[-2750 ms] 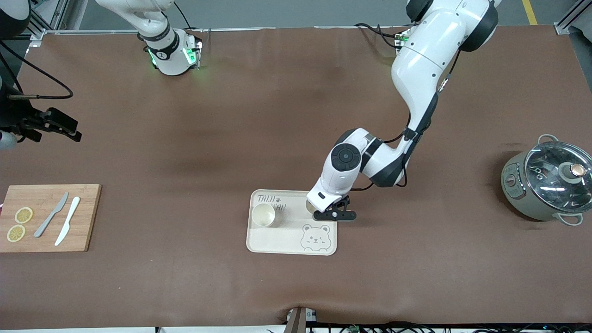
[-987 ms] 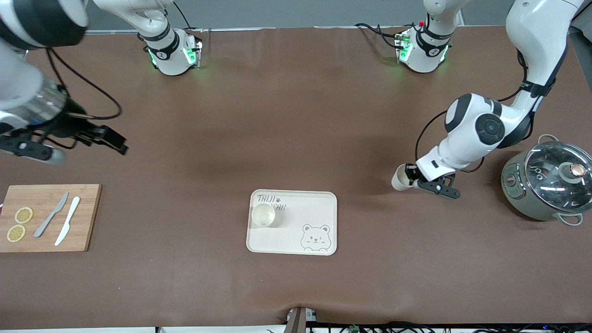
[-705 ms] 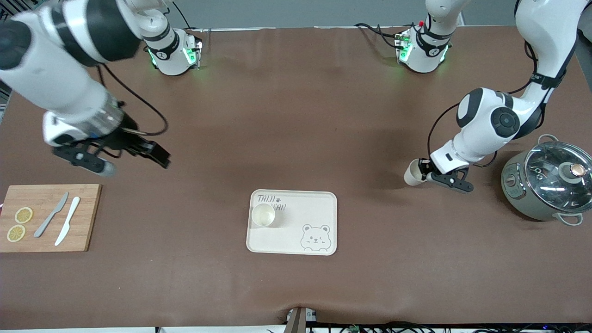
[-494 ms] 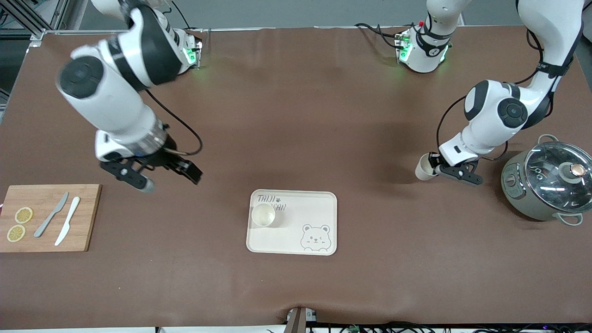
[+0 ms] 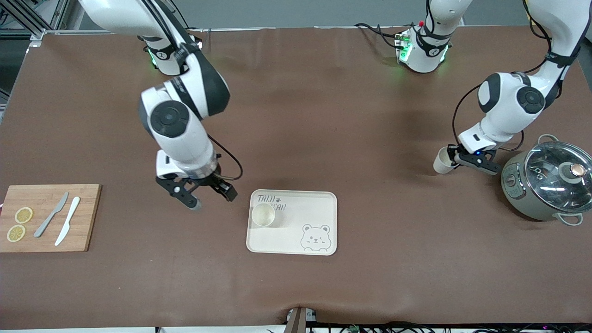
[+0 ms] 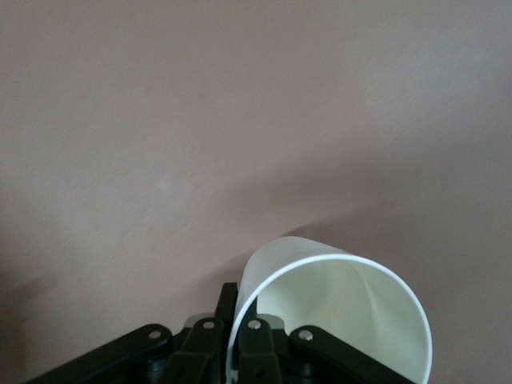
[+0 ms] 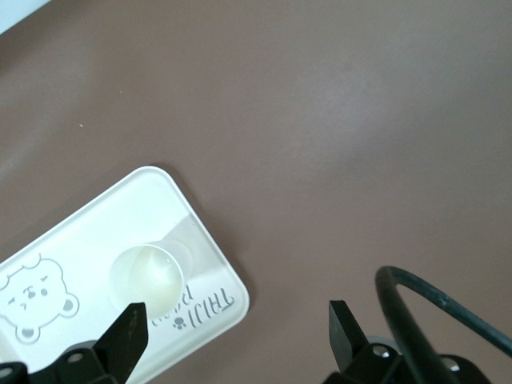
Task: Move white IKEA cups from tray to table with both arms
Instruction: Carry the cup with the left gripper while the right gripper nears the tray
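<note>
1. One white cup is seen standing upright on the bear tray, in the tray corner toward the right arm's end of the table and farther from the front camera, just beside the tray's printed lettering.
2. The second white cup is held tilted in the left gripper, whose fingers are closed on its rim; in the left wrist view the cup's wall is pinched at the rim, with its open mouth turned toward that camera.
3. This held cup is carried over bare table mat near the lidded pot, well apart from the tray; whether its base touches the mat cannot be told with certainty.
4. The right gripper is found over the mat just beside the tray's edge, with its fingers spread wide and nothing between them; in the right wrist view, both black fingertips are seen apart, with the tray and its cup below.
5. Toward the right arm's end, a wooden cutting board is laid with two lemon slices, a grey knife and a white knife.
</note>
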You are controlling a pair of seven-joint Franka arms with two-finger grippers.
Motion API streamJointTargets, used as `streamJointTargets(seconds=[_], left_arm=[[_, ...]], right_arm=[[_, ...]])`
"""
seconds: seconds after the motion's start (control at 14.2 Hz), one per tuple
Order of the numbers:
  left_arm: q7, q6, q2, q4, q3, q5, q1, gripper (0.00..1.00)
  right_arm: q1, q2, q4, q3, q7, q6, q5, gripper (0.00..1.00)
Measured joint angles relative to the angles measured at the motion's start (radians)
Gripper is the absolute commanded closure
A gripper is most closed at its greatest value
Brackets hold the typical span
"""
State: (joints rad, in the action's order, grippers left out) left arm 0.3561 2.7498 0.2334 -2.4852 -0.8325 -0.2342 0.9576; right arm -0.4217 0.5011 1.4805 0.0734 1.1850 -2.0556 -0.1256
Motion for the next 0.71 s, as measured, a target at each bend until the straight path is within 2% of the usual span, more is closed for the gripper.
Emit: streamJointTargets(seconds=[0.28,0.71], left_arm=[[0.039,0.0,0.002,-0.009,-0.001,0.0,0.035,1.0],[0.039,0.0,0.002,-0.036,-0.003,0.0,0.035,1.0]], right_arm=[[-0.014,0.087,-0.042,-0.003,0.044,-0.085,-0.008,0.0],[-0.015,0.15,-0.048,-0.007,0.057,-0.143,-0.027,0.0]])
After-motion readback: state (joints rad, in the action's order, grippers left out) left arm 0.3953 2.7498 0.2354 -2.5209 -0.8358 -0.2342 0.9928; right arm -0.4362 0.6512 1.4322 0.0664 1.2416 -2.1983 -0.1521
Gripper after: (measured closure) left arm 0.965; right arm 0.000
